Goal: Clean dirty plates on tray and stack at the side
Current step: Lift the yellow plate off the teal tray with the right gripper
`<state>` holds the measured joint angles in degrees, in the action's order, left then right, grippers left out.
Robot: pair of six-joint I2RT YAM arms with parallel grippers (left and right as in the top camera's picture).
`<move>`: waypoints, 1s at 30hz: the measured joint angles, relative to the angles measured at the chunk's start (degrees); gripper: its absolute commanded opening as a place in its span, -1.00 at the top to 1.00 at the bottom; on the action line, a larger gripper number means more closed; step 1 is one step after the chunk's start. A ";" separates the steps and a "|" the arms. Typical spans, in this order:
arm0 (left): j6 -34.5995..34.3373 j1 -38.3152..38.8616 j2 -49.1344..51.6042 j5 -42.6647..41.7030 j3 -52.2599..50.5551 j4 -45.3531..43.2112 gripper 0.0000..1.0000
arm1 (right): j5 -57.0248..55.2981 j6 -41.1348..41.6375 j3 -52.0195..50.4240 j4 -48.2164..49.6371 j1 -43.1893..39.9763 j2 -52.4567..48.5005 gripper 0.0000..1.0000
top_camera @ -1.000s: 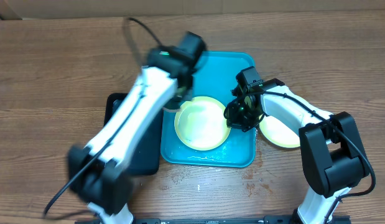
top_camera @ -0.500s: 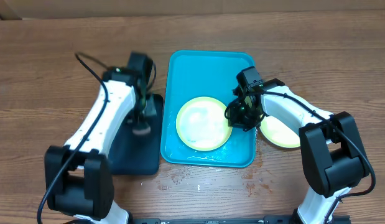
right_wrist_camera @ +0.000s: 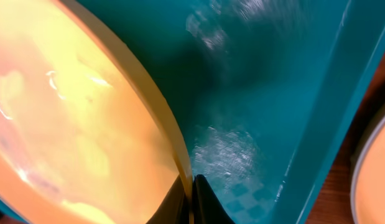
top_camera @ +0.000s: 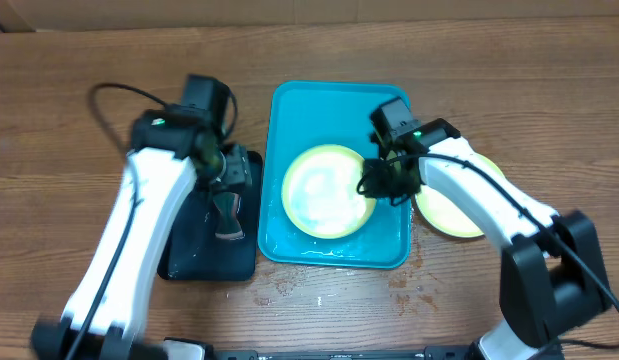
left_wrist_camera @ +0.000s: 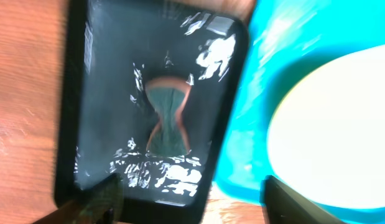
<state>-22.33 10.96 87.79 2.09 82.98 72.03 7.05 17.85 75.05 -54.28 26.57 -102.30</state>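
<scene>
One pale yellow-green plate [top_camera: 324, 190] is held just above the turquoise tray [top_camera: 334, 110]. My right gripper [top_camera: 377, 183] is shut on that plate's right rim; up close the rim [right_wrist_camera: 180, 149] sits pinched between the two dark fingertips [right_wrist_camera: 204, 196], with the plate [right_wrist_camera: 74, 124] to their left and wet tray floor [right_wrist_camera: 260, 93] to the right. Another plate [top_camera: 457, 212] rests on the table right of the tray. My left gripper [top_camera: 229, 172] hangs open over the black tray [top_camera: 204, 255], above a green hourglass sponge [left_wrist_camera: 167, 121] that lies free; its fingers [left_wrist_camera: 99, 199] stand wide apart.
The black tray [left_wrist_camera: 105, 74] lies directly left of the turquoise tray [left_wrist_camera: 254, 118], their edges almost touching. The side plate's edge [right_wrist_camera: 374, 177] shows just past the tray's right wall. Bare wooden table [top_camera: 79, 120] surrounds both trays.
My left arm swung from over the turquoise tray to the black tray, set the sponge down and opened. The right gripper stayed shut on the plate's rim and lifted the plate.
</scene>
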 measured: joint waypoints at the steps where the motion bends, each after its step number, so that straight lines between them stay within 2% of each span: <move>1: -0.13 -0.20 -2.51 -0.04 2.75 1.25 -0.84 | -1.79 -0.20 1.66 -0.17 2.01 0.94 0.92; 3: 0.02 -0.37 -7.65 -0.20 8.17 3.04 -0.99 | -5.35 -0.72 5.66 0.28 7.67 2.54 0.92; 7: 0.04 -0.57 -15.96 -0.22 16.44 4.98 -0.99 | -12.20 -1.38 8.98 6.03 18.58 3.48 0.92; 11: 0.04 -0.57 -25.20 -0.20 20.06 5.31 -1.00 | -20.92 -1.66 9.01 12.68 28.76 3.32 0.92; 15: 0.04 -0.57 -30.75 -0.11 20.31 6.16 -1.00 | -28.68 -1.81 8.98 18.36 32.74 3.10 0.92; 21: 0.04 -0.57 -35.93 0.74 20.31 6.49 -1.00 | -42.27 -1.86 8.98 20.02 39.12 3.08 0.92; 30: 0.04 -0.57 -36.79 1.14 20.31 7.52 -1.00 | -63.06 -3.69 8.98 21.31 49.22 3.08 0.92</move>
<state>-22.28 10.39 51.00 3.22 103.28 79.55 -56.01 14.15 84.03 -32.97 75.79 -99.22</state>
